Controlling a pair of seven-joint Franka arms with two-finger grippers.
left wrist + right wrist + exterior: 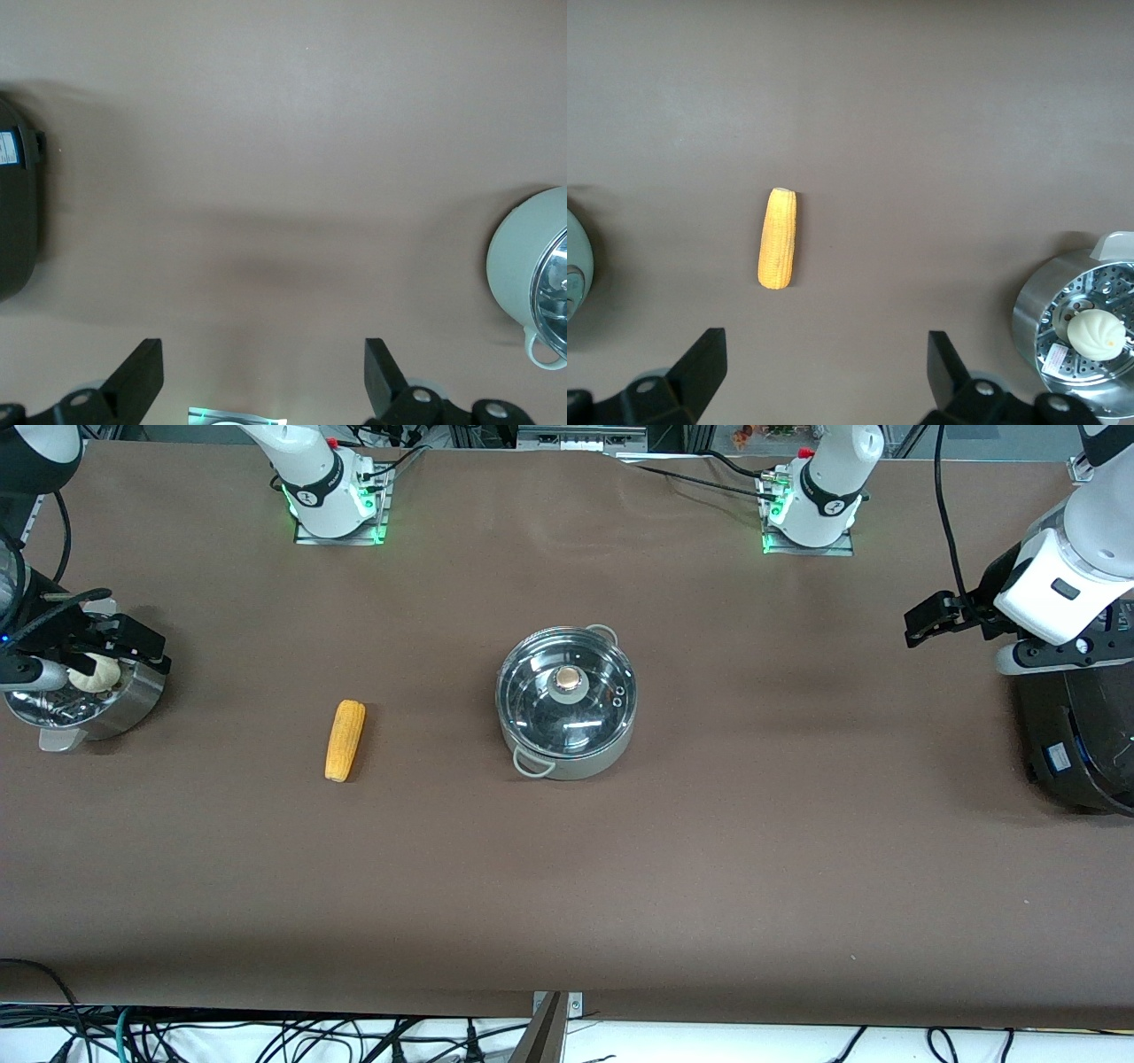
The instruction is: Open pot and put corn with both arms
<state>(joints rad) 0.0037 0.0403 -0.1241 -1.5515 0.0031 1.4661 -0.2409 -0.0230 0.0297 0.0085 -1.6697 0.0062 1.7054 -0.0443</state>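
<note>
The steel pot [567, 755] stands mid-table with a glass lid [567, 707] and a round knob [568, 680] on it. The yellow corn [345, 740] lies on the table beside it, toward the right arm's end. My right gripper [133, 646] hangs open and empty above the steamer at its end of the table. Its wrist view shows the gripper [827, 345], the corn [778, 239] and the pot's edge [574, 266]. My left gripper [926, 620] hangs open and empty by the black cooker. Its wrist view shows the gripper [264, 354] and the pot [514, 266].
A perforated steel steamer [133, 700] with a white bun [93, 673] stands at the right arm's end; it also shows in the right wrist view [1036, 310]. A big black cooker [1076, 735] stands at the left arm's end and shows in the left wrist view [13, 221].
</note>
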